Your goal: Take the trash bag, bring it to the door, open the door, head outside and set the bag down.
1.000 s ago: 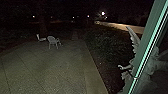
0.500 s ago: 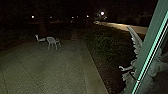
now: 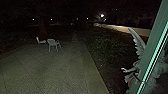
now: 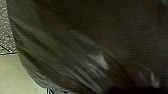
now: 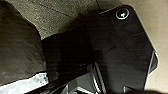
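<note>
The dark trash bag (image 4: 62,50) shows large and creased in the left wrist view, with shiny folds. In the right wrist view a dark bulging part of the trash bag (image 5: 17,47) is seen beside the robot's own base plate, above a pale strip. A green door frame (image 3: 156,47) with a bright edge slants down the right side of the head view. How the grippers meet the bag cannot be told.
A paved yard (image 3: 50,72) stretches ahead, with a white chair (image 3: 52,43) and another pale seat (image 3: 40,41) farther back. Bushes (image 3: 107,47) line the right edge. A winged statue (image 3: 137,47) stands beside the door frame.
The head view has shifted slightly; the door frame sits a little farther right in it and more of the statue's wing shows.
</note>
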`<state>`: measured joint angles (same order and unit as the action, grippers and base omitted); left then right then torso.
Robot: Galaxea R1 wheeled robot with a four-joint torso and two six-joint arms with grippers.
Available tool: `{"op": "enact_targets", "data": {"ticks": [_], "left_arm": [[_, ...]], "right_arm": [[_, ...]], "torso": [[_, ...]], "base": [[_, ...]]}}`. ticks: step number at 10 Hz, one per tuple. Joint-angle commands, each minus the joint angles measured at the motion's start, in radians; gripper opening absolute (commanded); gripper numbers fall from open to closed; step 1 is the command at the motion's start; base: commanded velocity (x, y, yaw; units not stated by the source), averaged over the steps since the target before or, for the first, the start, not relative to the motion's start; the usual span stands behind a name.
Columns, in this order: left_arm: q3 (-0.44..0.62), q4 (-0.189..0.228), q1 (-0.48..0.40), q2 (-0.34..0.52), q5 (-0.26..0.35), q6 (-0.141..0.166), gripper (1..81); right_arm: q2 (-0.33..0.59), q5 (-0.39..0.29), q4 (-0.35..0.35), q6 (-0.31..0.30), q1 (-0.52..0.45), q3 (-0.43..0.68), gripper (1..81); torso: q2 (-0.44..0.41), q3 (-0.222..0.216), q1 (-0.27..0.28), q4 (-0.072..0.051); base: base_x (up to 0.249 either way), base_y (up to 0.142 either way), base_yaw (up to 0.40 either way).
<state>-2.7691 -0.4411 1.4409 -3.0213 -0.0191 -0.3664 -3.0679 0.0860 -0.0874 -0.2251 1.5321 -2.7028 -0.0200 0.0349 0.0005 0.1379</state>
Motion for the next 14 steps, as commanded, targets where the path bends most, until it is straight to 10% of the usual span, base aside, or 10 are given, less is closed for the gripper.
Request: {"op": "enact_targets", "data": {"ticks": [1, 14], "left_arm": [[-0.001, -0.005, -0.052, 0.004, 0.059, -0.002, 1.0], [-0.001, -0.004, -0.049, 0.004, 0.059, -0.002, 1.0]], "right_arm": [[-0.007, -0.051, 0.002, 0.003, -0.043, 0.008, 81.1], [0.002, -0.061, 0.003, 0.004, -0.045, 0.008, 81.1]], "torso": [[0.000, 0.000, 0.000, 0.000], [0.000, 0.000, 0.000, 0.000]], "base": [[0.080, 0.000, 0.000], [0.083, 0.000, 0.000]]}}
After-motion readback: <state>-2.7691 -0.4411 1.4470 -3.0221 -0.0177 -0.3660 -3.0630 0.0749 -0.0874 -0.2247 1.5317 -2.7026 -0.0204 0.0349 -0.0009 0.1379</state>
